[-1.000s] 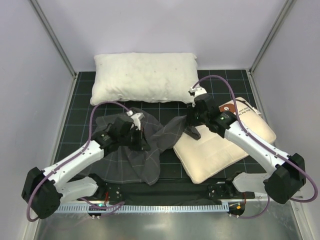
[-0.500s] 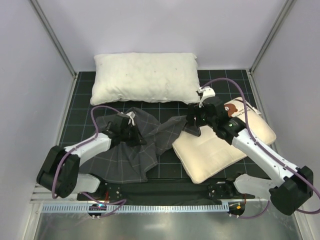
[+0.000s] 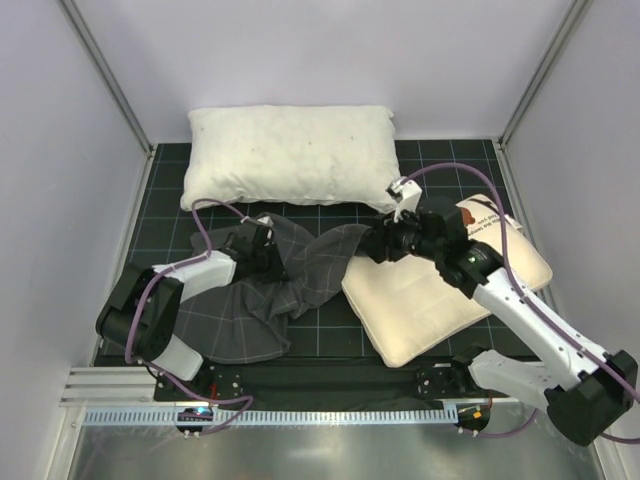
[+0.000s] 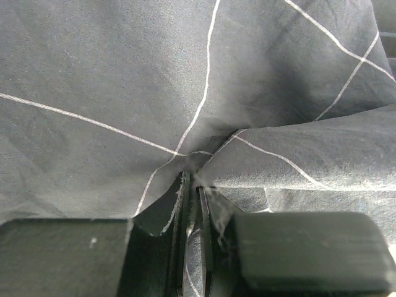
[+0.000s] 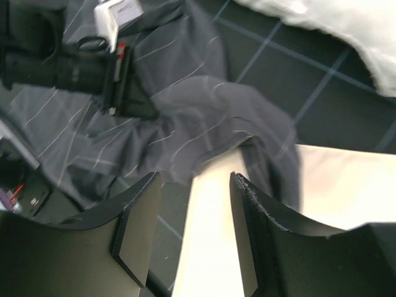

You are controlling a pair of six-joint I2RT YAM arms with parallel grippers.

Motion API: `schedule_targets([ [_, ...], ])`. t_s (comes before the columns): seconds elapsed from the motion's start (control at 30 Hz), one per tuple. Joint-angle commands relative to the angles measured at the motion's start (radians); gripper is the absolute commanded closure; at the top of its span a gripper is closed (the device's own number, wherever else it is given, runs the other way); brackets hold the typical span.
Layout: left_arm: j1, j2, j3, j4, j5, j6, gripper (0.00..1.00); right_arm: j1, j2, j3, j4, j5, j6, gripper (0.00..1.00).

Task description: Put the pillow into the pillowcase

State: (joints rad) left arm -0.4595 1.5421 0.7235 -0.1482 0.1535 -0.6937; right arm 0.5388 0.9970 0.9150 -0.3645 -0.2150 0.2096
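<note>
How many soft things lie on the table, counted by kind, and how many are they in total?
Pillows: 2 (plain white pillow, cream pillow)
Pillowcases: 1 (dark grey pillowcase)
Total: 3

Two pillows: white pillow at twelve o'clock, cream pillow at four o'clock; one pillowcase at eight o'clock; two arms: left arm at seven o'clock, right arm at five o'clock; two grippers, one per arm: left gripper, right gripper; one gridded mat.
</note>
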Motion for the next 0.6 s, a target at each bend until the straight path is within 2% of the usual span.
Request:
schedule_targets([
  [0.0,0.005,0.003,0.03,0.016,-0.048,0.048,0.85,-0.002,0.104,0.013,0.056,-0.193,-0.01,0.47],
  [0.17,0.004,-0.014,0.03,-0.008,-0.063,0.059,0.85,-0.002,0.259,0.015,0.11,-0.228,0.019,0.5],
  [0.37,0.004,-0.036,0.022,-0.028,-0.097,0.068,0.85,-0.002,0.365,0.039,0.122,-0.103,0.063,0.53],
  [0.57,-0.018,-0.036,0.025,-0.033,-0.117,0.069,0.85,-0.003,0.453,0.061,0.206,-0.161,0.114,0.57],
])
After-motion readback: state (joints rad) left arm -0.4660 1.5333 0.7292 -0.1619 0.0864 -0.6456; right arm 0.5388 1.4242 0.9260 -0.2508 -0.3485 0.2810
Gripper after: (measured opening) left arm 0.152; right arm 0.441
